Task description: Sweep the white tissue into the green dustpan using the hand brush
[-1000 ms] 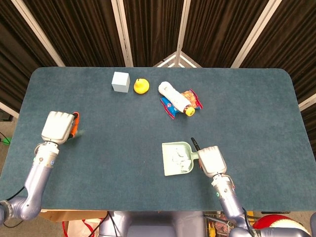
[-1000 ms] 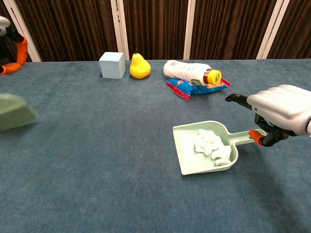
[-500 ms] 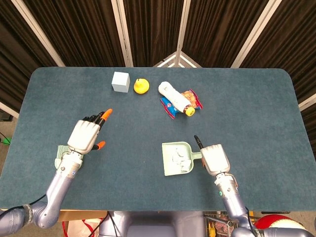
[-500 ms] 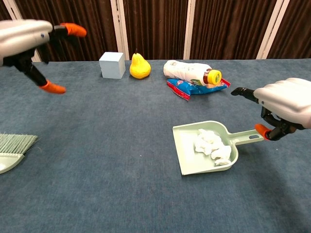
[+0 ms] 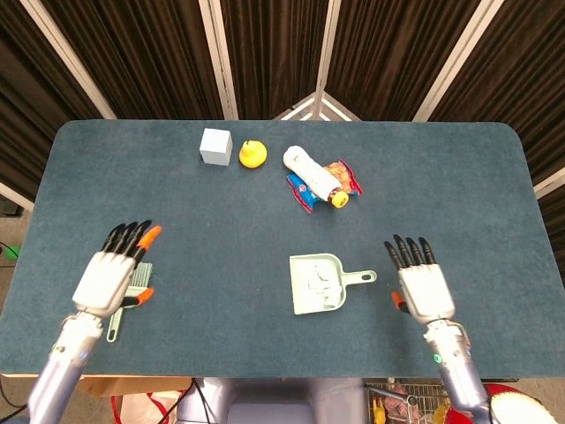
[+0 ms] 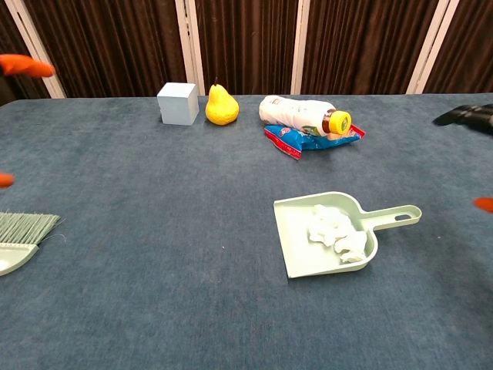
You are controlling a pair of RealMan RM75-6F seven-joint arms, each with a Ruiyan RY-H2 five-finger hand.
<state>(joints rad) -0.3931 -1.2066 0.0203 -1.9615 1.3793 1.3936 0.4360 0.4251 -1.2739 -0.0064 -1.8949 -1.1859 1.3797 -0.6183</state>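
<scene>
Both hands have let go since a second ago, the left drawing back toward the near edge of the desk and the right moving off to the right: the right hand (image 5: 422, 289) has left the dustpan handle, and the left hand (image 5: 111, 277) has set the brush down. The right hand's fingers (image 5: 407, 252) are straight and spread apart, holding nothing, off to the right of the green dustpan (image 5: 320, 283) and clear of its handle. The left hand's fingers (image 5: 130, 237) are likewise spread and empty, hovering over the hand brush (image 5: 139, 279), which lies flat on the desk (image 5: 221, 212) with its bristles pointing away from the robot. In the chest view only orange and dark fingertips show at the frame edges.

The white tissue (image 6: 336, 230) sits crumpled inside the dustpan, toward the handle end of the pan, and the dustpan rests flat on the desk with its handle pointing right. In the chest view the brush's green bristles (image 6: 27, 227) show at the far left edge.

Along the far side stand a pale blue cube (image 5: 215, 147) and, just beside it, a yellow pear (image 5: 253, 154). Right of these a white bottle with a yellow cap (image 5: 315, 174) lies on its side across a blue and red snack packet (image 5: 305, 192).
</scene>
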